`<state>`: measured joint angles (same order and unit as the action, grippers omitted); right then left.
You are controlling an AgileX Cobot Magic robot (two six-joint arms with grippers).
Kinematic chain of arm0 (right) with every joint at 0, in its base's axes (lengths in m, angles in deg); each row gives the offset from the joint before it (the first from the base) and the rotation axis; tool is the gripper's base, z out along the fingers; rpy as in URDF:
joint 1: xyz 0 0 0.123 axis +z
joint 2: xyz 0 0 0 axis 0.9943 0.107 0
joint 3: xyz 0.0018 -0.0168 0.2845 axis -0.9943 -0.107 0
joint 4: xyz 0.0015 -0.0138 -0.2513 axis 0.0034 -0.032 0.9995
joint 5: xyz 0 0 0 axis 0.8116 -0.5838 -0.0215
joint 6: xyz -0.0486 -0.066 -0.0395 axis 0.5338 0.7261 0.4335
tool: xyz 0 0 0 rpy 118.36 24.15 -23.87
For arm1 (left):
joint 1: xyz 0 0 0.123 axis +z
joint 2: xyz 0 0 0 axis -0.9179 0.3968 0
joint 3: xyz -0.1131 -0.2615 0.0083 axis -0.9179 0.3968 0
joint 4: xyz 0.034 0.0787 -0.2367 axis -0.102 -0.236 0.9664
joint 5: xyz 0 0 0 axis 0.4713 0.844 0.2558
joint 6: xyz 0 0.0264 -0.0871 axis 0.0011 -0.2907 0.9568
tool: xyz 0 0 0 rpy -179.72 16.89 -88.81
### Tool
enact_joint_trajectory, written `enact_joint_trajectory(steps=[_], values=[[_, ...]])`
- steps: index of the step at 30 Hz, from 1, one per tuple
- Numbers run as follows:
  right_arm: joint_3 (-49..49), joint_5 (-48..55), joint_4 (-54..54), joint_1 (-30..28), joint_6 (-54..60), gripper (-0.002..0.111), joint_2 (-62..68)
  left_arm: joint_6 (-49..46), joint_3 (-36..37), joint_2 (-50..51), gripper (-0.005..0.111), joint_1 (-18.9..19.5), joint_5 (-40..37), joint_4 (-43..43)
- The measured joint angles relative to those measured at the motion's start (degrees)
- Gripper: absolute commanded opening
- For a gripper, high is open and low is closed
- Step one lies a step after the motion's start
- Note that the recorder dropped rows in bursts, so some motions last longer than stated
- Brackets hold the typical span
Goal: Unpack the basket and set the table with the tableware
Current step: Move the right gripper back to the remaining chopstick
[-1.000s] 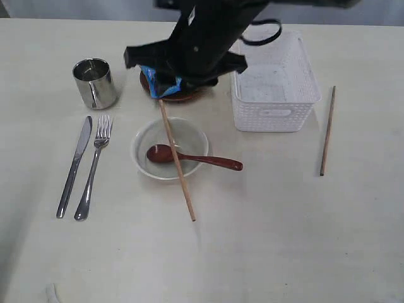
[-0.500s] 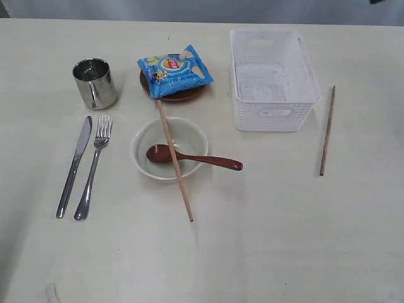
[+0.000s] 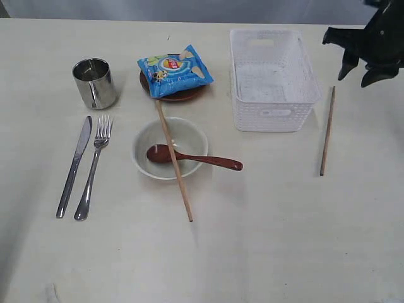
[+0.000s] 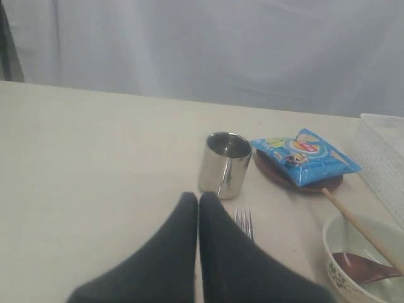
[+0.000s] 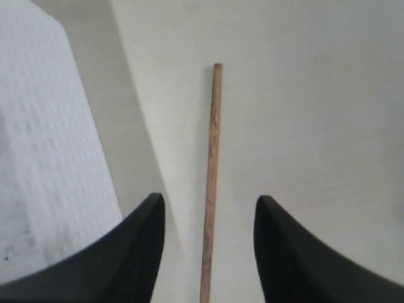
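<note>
Right claw [image 3: 357, 77], jaws apart, hangs above one end of the thin wooden chopstick [image 3: 327, 131] lined up between them, beside the empty white perforated plastic basket [image 3: 274, 117], seemingly readying a grasp; left claw [image 4: 199, 201] sits closed.

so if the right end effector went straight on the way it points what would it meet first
Probably the wooden chopstick lying on the table beside the basket, lined up between its open fingers; how far off is unclear.
</note>
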<state>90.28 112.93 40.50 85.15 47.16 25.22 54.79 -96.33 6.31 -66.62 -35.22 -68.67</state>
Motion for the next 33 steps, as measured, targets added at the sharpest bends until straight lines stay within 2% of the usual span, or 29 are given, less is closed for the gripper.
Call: enact_joint_trajectory(steps=[10, 19, 31, 33], values=[[-0.2, -1.8, 0.0, -0.1, -3.7, 0.044, 7.9, 0.0, 0.0, 0.0, 0.000, 0.0, 0.0, 0.0], [0.0, -3.0, -1.9, -0.1, -4.0, 0.044, 9.5, 0.0, 0.0, 0.0, 0.000, 0.0, 0.0, 0.0], [5.1, 1.3, -5.1, -0.1, 1.5, 0.044, 9.5, 0.0, 0.0, 0.0, 0.000, 0.0, 0.0, 0.0], [5.9, 2.3, -5.2, -0.2, 2.5, 0.040, 9.5, 0.0, 0.0, 0.0, 0.000, 0.0, 0.0, 0.0]])
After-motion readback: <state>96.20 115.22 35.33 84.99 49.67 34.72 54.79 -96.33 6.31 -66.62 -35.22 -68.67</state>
